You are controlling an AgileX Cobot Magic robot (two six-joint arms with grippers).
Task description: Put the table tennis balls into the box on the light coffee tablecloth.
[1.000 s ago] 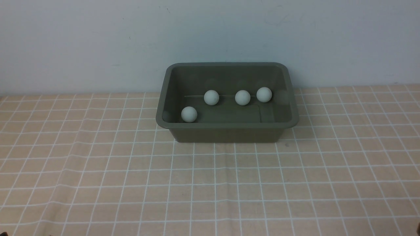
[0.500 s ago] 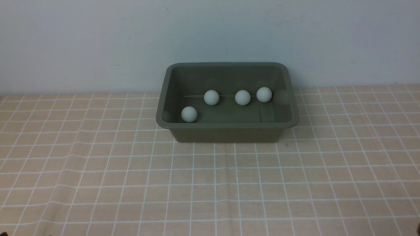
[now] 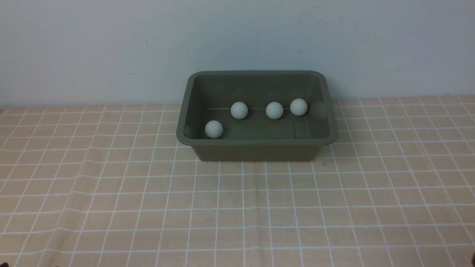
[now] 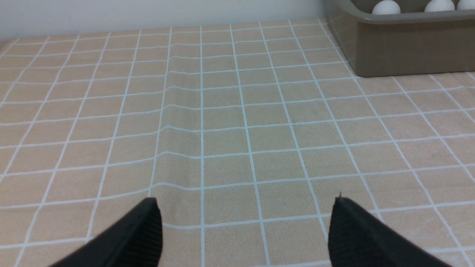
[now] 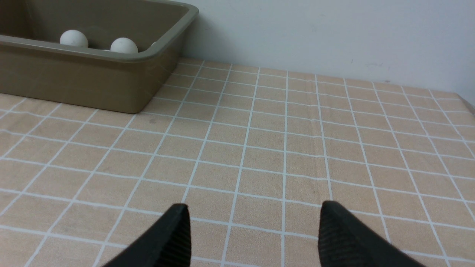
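Four table tennis balls are lying inside the box (image 3: 256, 148), well apart from both claws: one (image 3: 214, 129) at the box's 8 o'clock corner, and three in a row along the far side, the first (image 3: 239, 110), the second (image 3: 274, 110) and the third (image 3: 298, 106). They are small, matte, white spheres with a faint green tint. The one box is a dark olive-grey plastic bin, rectangular with rounded corners, a flared rim and sloping sides. It is sitting at 12 o'clock on the light coffee tablecloth (image 3: 111, 193), a peach-tan cloth with a thin white grid and slight creases. The left claw (image 4: 245, 230) is hovering released over bare cloth, the box toward its 1 o'clock. The right claw (image 5: 254, 233) is also standing spread and grasping nothing, the box toward its 11 o'clock.
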